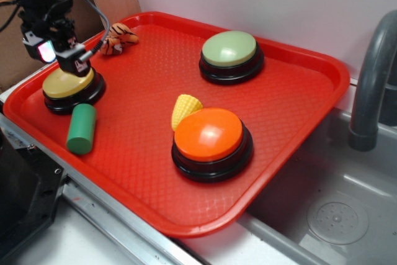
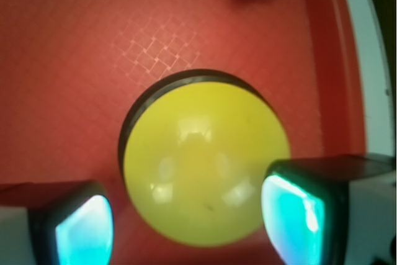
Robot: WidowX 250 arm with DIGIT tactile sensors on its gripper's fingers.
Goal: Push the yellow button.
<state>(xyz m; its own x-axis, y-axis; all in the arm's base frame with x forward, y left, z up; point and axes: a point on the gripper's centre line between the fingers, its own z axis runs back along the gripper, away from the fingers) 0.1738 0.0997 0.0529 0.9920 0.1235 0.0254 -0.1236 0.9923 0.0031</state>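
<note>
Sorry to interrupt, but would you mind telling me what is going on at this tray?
The robot's claw is directly above the yellow button at the left end of the red tray, fingers spread to either side of the dome. Whether it is pressing yet is not clear. The orange button, green-topped button and green cylinder sit untouched.

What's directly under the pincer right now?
The yellow button sits under the pincer, its domed top filling the space between the fingertips in the wrist view, on the red tray. Whether the pincer touches the dome cannot be told; its near edge is hidden.
</note>
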